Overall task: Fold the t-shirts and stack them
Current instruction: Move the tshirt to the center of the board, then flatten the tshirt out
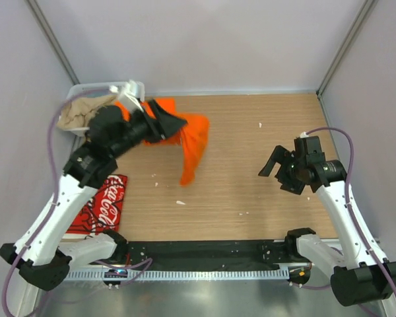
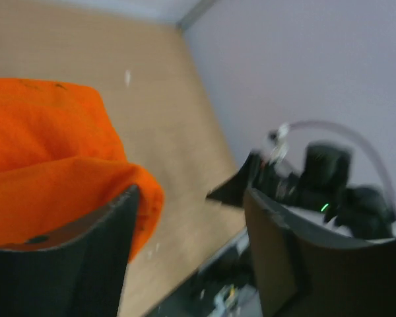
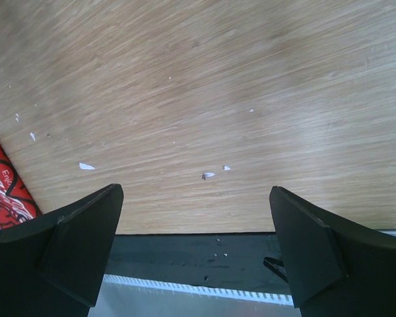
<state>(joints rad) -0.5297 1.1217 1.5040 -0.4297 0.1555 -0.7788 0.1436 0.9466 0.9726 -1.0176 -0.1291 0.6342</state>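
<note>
**Left arm** (image 1: pixel 59 205) and **right arm** (image 1: pixel 343 214): identical build, with smooth white link shells alternating with rounded black joint housings. Each ends in a chunky black block, the left base (image 1: pixel 36 267) and the right base (image 1: pixel 363 284). A mauve cable runs outside each arm from wrist to base: left cable (image 1: pixel 51 152), right cable (image 1: pixel 349 155). The wrist units are black and boxy, and a small green light (image 2: pixel 325 208) glows on the right one. **Left fingers** (image 2: pixel 72 264) and **right fingers** (image 3: pixel 72 244): matt black, broad, tapering plates with flat, slightly greyer inner faces and sharp edges.
</note>
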